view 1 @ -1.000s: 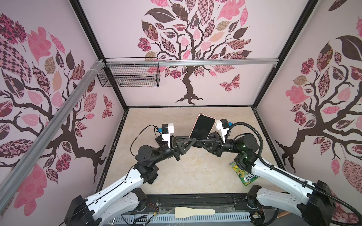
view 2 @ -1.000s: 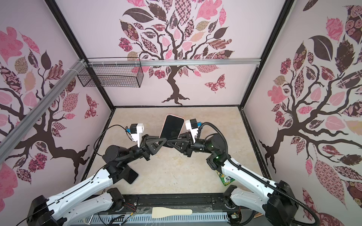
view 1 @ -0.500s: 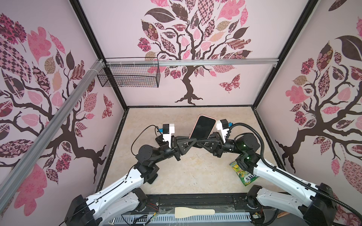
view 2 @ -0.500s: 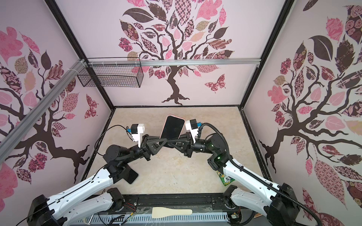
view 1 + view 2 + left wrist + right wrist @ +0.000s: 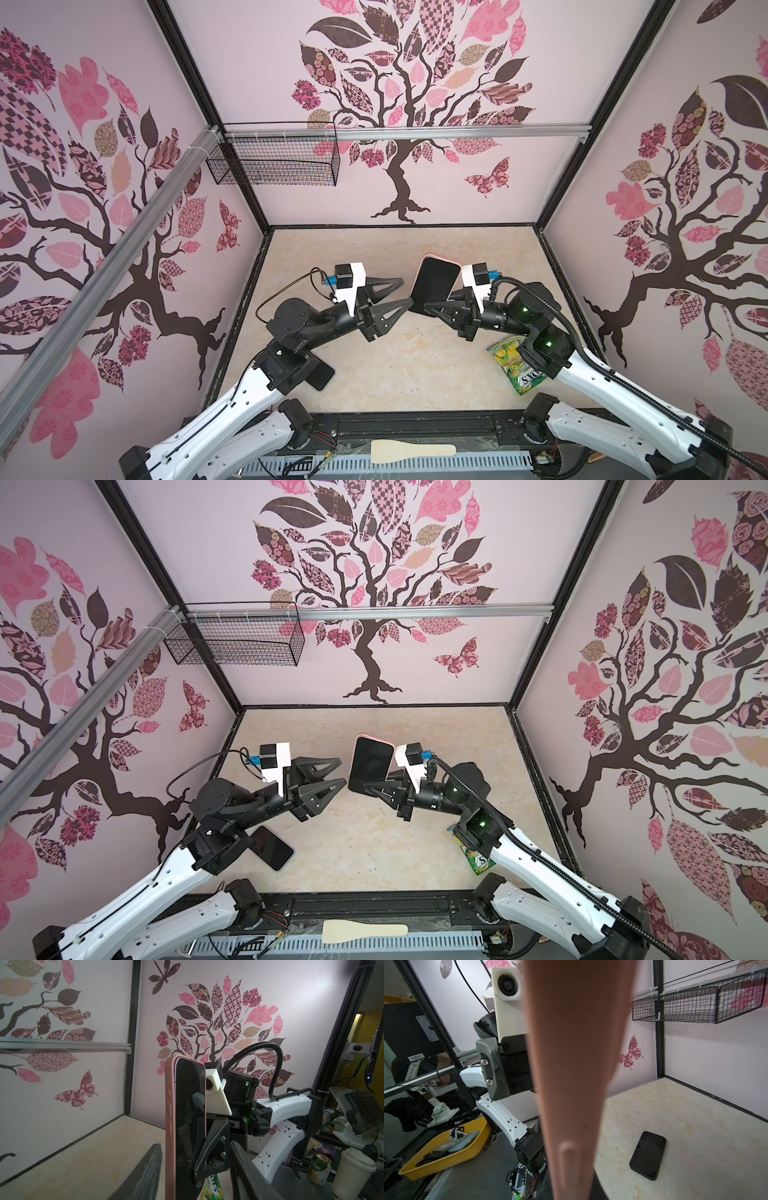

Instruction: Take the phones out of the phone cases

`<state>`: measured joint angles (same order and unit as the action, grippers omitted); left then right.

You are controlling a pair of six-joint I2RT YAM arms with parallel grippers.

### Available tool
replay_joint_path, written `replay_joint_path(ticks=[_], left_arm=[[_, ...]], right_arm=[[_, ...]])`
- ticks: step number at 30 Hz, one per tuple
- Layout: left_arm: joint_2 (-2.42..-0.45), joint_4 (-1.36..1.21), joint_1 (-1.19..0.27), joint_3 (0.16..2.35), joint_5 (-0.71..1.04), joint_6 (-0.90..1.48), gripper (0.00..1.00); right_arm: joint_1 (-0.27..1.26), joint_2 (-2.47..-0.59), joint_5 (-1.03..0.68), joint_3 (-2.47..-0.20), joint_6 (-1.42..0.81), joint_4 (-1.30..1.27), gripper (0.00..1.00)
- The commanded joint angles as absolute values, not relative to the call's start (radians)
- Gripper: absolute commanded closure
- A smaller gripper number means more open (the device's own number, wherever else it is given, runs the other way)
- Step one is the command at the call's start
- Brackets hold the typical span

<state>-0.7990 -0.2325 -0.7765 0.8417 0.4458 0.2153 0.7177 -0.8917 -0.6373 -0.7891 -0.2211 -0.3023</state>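
Note:
A black-screened phone (image 5: 434,286) sits in a pink phone case (image 5: 441,260) and stands upright above the table in both top views. My right gripper (image 5: 428,306) is shut on its lower part, one finger on the screen and the other behind the case. My left gripper (image 5: 406,291) is open at the phone's lower left edge. In the left wrist view the phone (image 5: 188,1118) and case (image 5: 170,1118) stand between its two spread fingers (image 5: 145,1167). The case's pink side edge fills the middle of the right wrist view.
A second black phone (image 5: 322,376) lies flat on the table under my left arm. A green snack packet (image 5: 515,365) lies under the right arm. A wire basket (image 5: 274,162) hangs on the back-left wall. A wooden spatula (image 5: 411,451) rests on the front rail.
My left gripper's jaws have spread apart from the phone's edge, where they were shut before. The right gripper has closed on the phone.

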Motion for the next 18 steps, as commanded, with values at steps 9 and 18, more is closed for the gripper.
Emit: replay_joint_path(ticks=[9, 18], left_arm=[[-0.828, -0.019, -0.777, 0.971, 0.504, -0.35, 0.55], [-0.88, -0.055, -0.778, 0.994, 0.498, -0.462, 0.61]], right_arm=[[0.721, -0.876, -0.437, -0.911, 0.258, -0.045, 1.0], [0.72, -0.86, -0.368, -0.905, 0.281, -0.031, 1.0]])
